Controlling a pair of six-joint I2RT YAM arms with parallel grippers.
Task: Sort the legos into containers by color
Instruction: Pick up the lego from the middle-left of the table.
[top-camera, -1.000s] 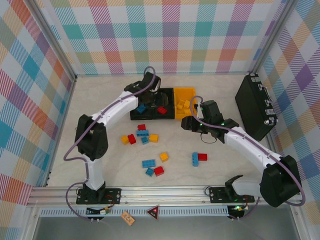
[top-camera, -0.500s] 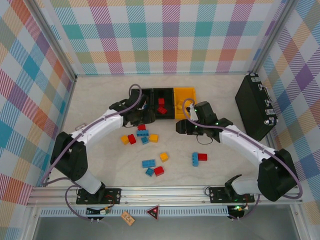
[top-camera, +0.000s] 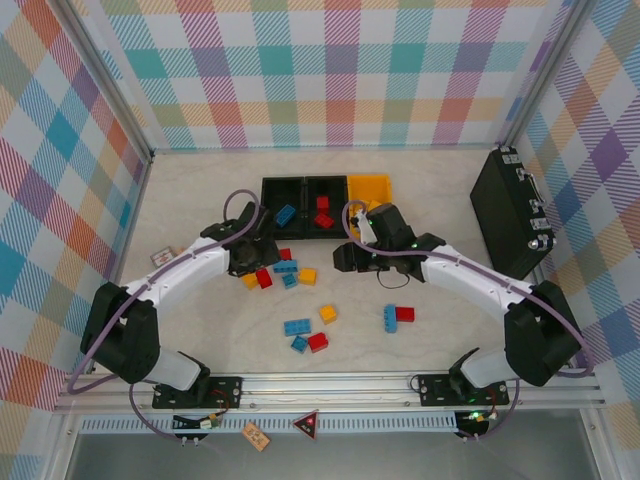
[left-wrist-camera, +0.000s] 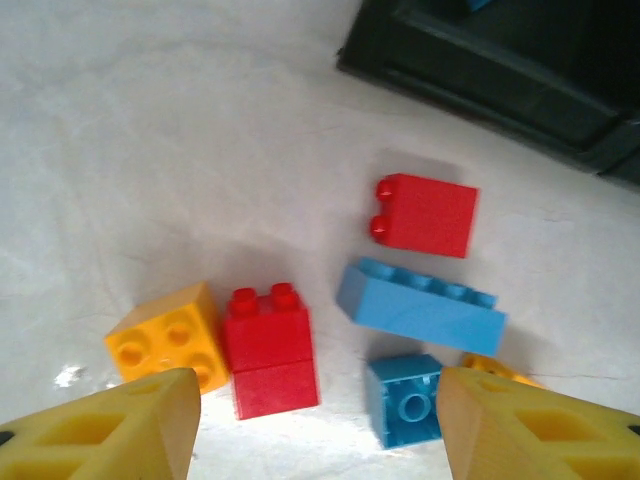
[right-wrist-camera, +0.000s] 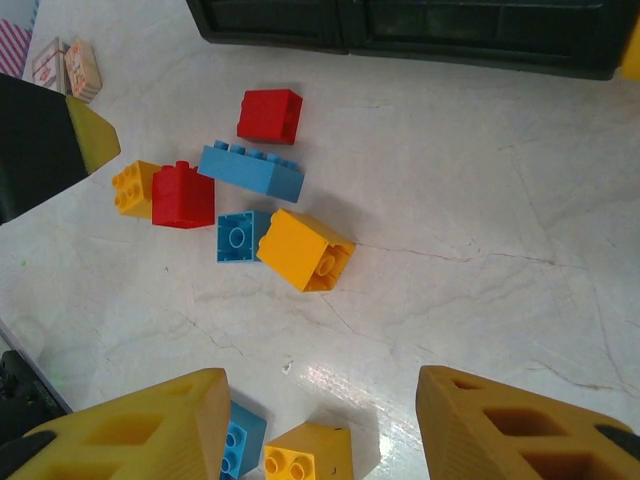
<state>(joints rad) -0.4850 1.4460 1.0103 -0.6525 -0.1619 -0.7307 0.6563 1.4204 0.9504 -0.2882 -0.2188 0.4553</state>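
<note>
Both arms bend inward at mid-frame; left gripper (left-wrist-camera: 318, 425) and right gripper (right-wrist-camera: 322, 425) hover spread and empty above loose legos (top-camera: 281, 267), below the containers (top-camera: 305, 182); black case (top-camera: 512, 212) far right.

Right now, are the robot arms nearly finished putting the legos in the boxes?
Not nearly. Done: a blue brick lies in the left black bin and two red bricks in the middle bin. In hand: nothing; the left gripper hangs open above a loose red brick, and the right gripper is open and empty too. Left: about twelve loose bricks lie on the table.
</note>
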